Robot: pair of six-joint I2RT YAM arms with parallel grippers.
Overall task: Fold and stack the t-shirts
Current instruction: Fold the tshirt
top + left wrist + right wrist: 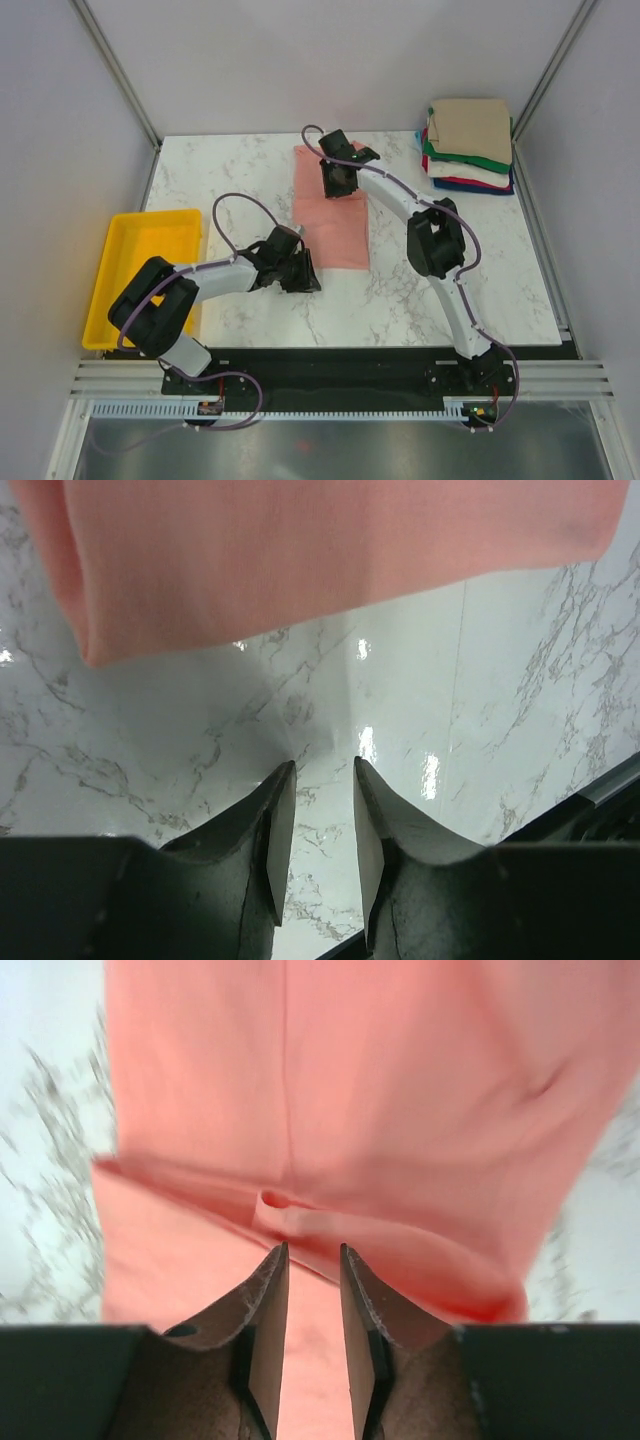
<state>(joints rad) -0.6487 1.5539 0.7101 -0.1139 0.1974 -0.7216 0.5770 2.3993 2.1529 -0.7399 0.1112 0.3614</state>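
My left pincer (324,765) and right pincer (313,1247) are a bit open and empty, so I must grab the pink t-shirt (335,225) evenly by its edge

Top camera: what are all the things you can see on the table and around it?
pink t-shirt: one, salmon-pink, folded into a long strip, middle of the table
stack of folded t-shirts: one pile, about five shirts, tan on top, then green, white, red and blue, far right corner
tray: one, yellow, left edge of the table
table: one, white marble pattern
left arm: one, black and white, reaching to the near end of the pink t-shirt
right arm: one, black and white, reaching over the far end
left gripper: jaws a little apart, over bare marble
right gripper: jaws a little apart, over pink cloth
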